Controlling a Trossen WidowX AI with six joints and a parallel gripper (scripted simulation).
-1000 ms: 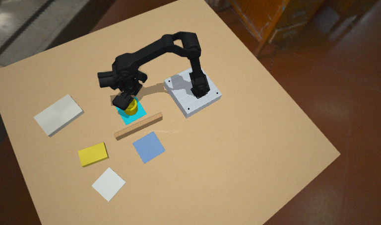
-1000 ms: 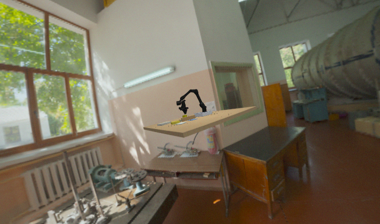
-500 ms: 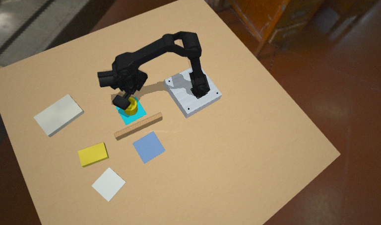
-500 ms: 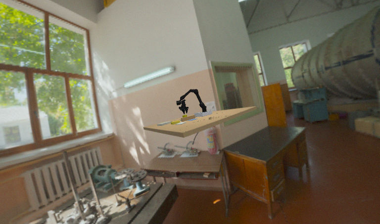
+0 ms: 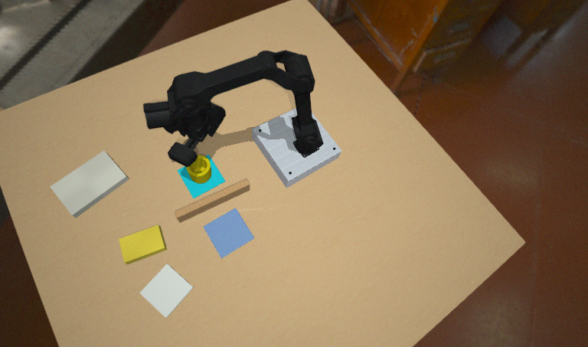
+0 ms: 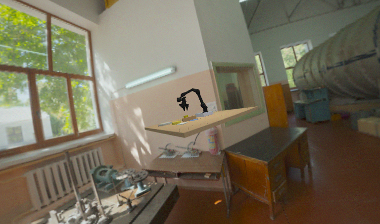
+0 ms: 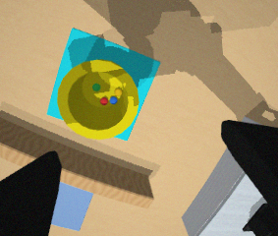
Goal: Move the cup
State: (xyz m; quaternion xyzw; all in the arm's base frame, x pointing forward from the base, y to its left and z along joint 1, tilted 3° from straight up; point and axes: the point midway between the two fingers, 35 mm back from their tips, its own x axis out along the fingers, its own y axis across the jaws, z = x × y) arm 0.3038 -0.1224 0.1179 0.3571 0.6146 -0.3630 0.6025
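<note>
- Over the cyan pad [image 5: 200,179], the pincer [image 7: 145,191] hangs fully open with nothing between its jaws; its fingers frame the wrist view, well apart from the cup [image 5: 200,168].
- Cup stands upright on the cyan pad, roughly centred and slightly toward the ruler-side edge per the wrist view. The pad is just beside the wooden bar [image 5: 212,200], with the blue pad [image 5: 228,233] on the bar's far side.
- My read: which pad is the goal can't be settled from this alone. If cyan is the target, the step in hand is the retreat, and the task is near done.
- To do the retreat well: lift straight up, no lateral sweep, jaws wide until the tips are above the rim. One finger [image 5: 181,153] sits close to the cup wall in the top view, so any sideways drift risks a nudge.
- Contents: marbles [image 7: 107,97] lie on the cup floor. Red and blue are touching, a green one sits a little apart, and a yellowish one is hard to make out. None seen on the counter [image 5: 347,239].
- Risk: a light, tall cup tips easily if clipped.
</note>
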